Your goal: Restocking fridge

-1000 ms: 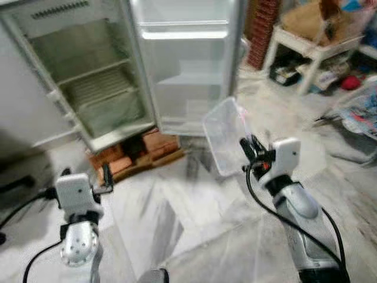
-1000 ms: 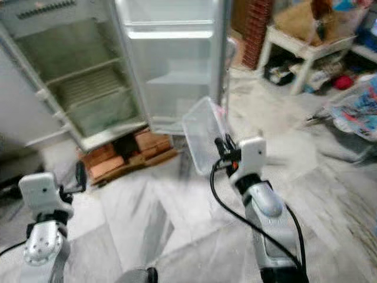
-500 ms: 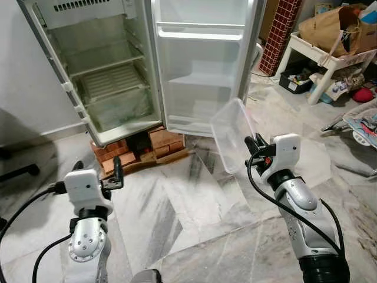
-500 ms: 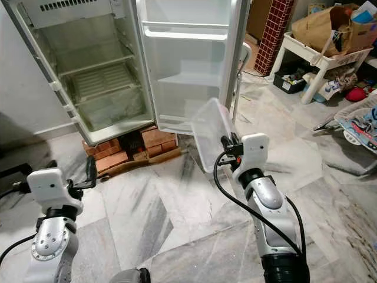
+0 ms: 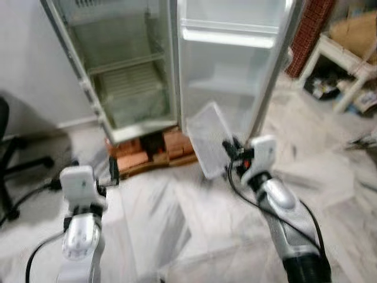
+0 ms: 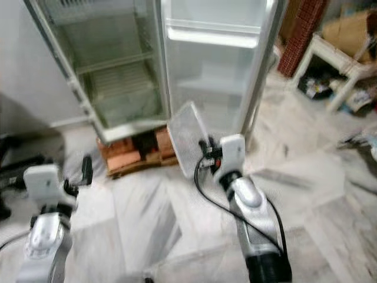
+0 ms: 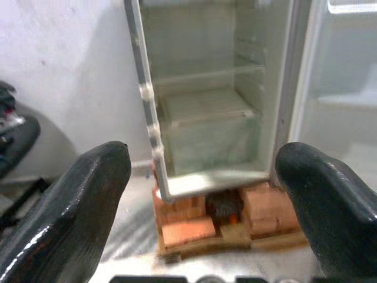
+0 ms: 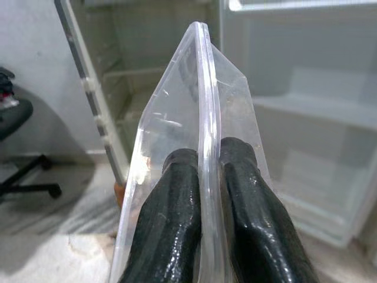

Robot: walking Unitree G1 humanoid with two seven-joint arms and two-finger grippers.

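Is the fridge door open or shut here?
Open: the fridge door is swung wide, exposing its bare inner racks and the fridge shelves.

Both eye views are smeared with motion blur under even, soft indoor light. The wrist views are sharper, though the near black fingers (image 7: 76, 206) sit out of focus with faint glints.

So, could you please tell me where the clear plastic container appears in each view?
Left eye view: container centre, before the open fridge door, pinched by the right end effector.
Right eye view: just left of centre.
Left wrist view: not in it.
Right wrist view: its rim edge-on between the fingers.
Shared landmark: the bricks under the fridge.
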